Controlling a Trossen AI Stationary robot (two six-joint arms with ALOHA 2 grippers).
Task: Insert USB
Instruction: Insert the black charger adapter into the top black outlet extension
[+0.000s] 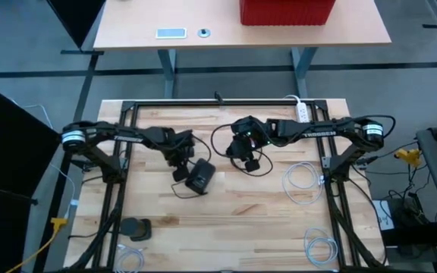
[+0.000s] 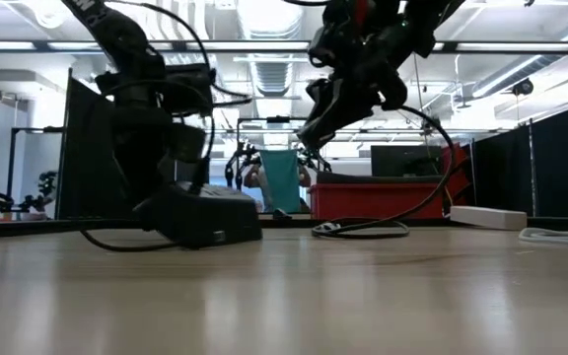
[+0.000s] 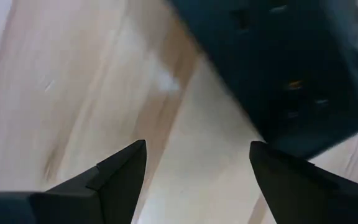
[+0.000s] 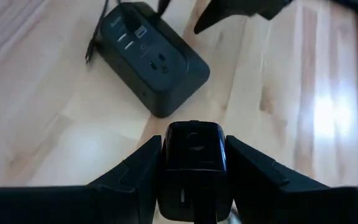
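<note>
A black power hub (image 1: 200,177) with sockets on its face (image 4: 151,59) lies flat on the wooden table, and a thin cord trails from it. My left gripper (image 1: 179,158) hovers open just left of the hub. In the left wrist view (image 3: 197,168) the hub (image 3: 303,68) lies beyond the fingertips, not between them. My right gripper (image 1: 243,149) is to the right of the hub and raised above the table (image 2: 348,94). It is shut on a black USB plug block (image 4: 194,155), whose black cable (image 2: 363,229) trails down to the table. My right gripper pinches the black plug block (image 4: 194,146) by its two side faces, one finger on each side. The fingers slant down from the table's right toward the hub. The block is lifted clear of the table, and its cable (image 1: 222,136) hangs slack behind it.
White cable coils lie at the right (image 1: 302,180) and near right (image 1: 321,246). A white power strip (image 1: 302,111) sits at the far edge, and a small black device (image 1: 135,227) at the near left. A black metal frame (image 1: 218,102) borders the table. Bare wood lies in front of the hub.
</note>
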